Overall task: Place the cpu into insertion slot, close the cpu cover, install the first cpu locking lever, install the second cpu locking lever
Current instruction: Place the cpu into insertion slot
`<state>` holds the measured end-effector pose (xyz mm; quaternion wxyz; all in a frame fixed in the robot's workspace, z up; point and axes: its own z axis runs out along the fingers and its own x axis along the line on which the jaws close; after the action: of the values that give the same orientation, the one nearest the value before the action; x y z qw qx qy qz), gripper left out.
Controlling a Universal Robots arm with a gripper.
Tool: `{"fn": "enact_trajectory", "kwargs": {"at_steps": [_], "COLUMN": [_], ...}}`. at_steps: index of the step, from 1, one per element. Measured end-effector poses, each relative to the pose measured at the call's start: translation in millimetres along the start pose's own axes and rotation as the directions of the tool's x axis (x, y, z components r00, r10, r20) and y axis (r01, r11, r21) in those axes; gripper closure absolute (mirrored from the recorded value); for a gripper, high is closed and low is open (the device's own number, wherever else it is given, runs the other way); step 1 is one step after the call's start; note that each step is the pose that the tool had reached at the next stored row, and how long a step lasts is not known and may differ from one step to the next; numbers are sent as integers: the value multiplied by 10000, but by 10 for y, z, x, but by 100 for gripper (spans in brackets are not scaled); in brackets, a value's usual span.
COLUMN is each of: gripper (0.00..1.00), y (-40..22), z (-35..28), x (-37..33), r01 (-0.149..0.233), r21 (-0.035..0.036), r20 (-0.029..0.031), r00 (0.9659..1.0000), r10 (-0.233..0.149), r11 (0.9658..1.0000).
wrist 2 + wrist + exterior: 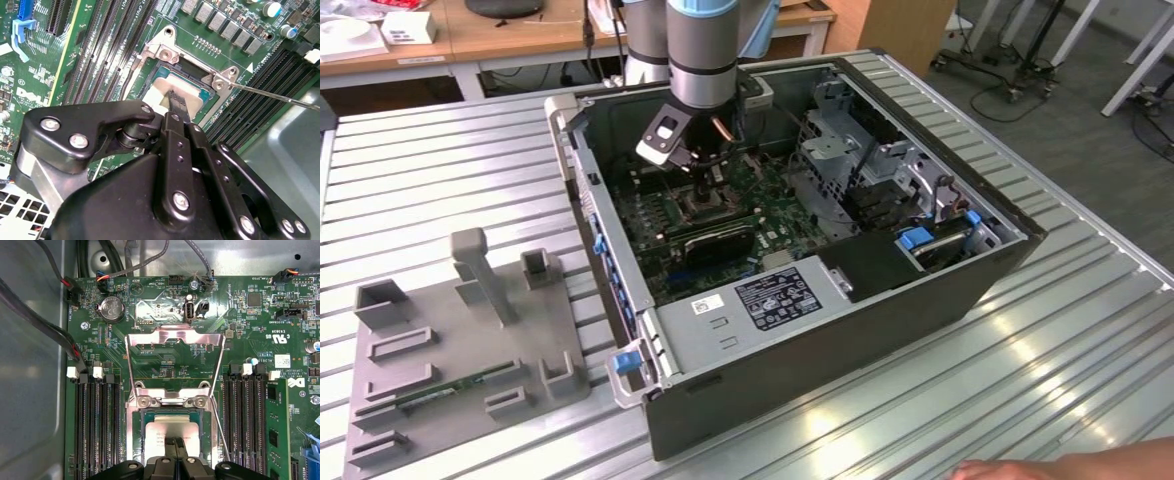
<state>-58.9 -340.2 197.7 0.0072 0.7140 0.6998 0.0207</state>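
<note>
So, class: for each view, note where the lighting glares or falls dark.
Exterior view: light glares in streaks off the ribbed table. First wrist view: the raised cpu cover shines bright. Second wrist view: the cpu looks washed pale, while the gripper over it is dark.

table: ribbed metal top
on it: open computer case
beside case, exterior view's left: grey fixture plate

Grey arm w/ lt-blue joint ring, black hand linkages, silver screws
</note>
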Motion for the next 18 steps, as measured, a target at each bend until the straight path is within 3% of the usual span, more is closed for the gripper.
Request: {"fn": "enact_trajectory", "kwargs": {"at_steps": [7,15,18], "gripper": [89,89,89], "y": [3,11,12], "z": [-79,-281,-303], "x": [2,6,6], "r01": [0,-1,-1], "r21": [-3,0,-2], "r20": [13,18,15], "r00": [10000,10000,10000], "r10": [0,1,1], "r11": [10000,10000,10000]}}
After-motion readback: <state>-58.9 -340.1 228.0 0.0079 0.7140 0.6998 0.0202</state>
